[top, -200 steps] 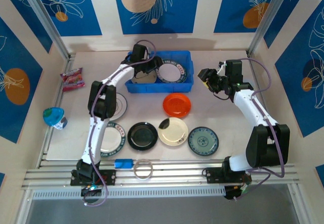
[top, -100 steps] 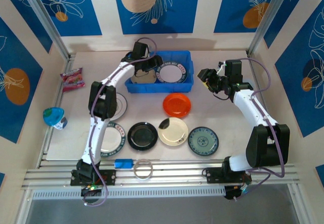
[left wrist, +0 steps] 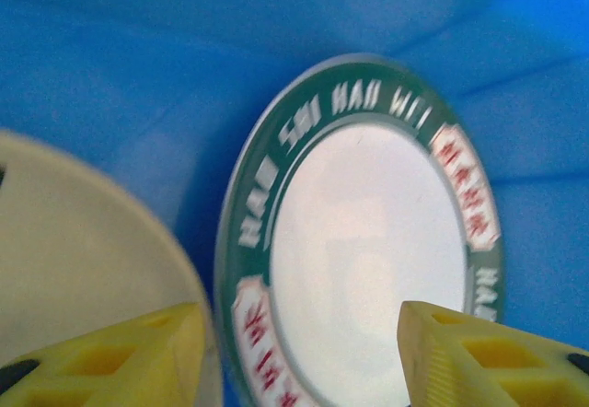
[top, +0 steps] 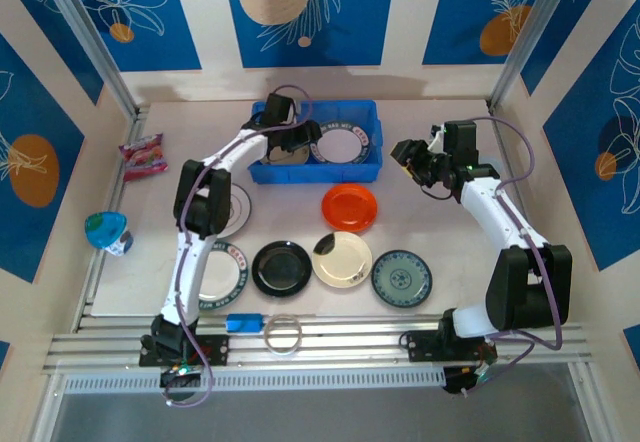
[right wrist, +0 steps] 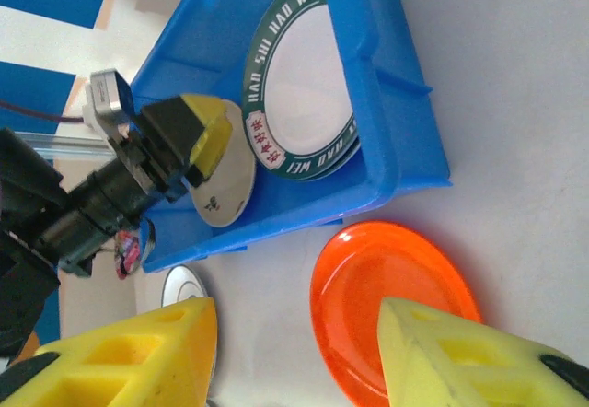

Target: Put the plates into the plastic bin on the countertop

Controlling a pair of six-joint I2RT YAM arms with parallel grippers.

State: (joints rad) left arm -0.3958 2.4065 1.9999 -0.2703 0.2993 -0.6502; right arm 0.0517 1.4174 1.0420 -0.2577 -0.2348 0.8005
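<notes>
This is a robot lab test cell: a pale beige countertop [top: 440,122] boxed in on 3 sides by beige walls [top: 215,22] with blue printed panels [top: 300,12]. A left arm [top: 195,202] and a right arm [top: 500,212] are bolted to a metal rail [top: 340,347] at the near edge.

Left wrist view was soft all over: rim lettering on the green-rimmed plate [left wrist: 368,241] was smeared, and its 6 o'clock edge was cut by the frame. Cream plate [left wrist: 83,250] ran off at 9 o'clock; could not tell whether it touched the near finger [left wrist: 110,361] of the left gripper [left wrist: 299,333]. Right wrist view: orange plate [right wrist: 386,278] was cut off at 6 o'clock, partly behind a finger [right wrist: 460,361] of the right gripper [right wrist: 299,324]. Overhead: left arm [top: 200,197] covered the white plate's [top: 240,210] 9 o'clock side.
</notes>
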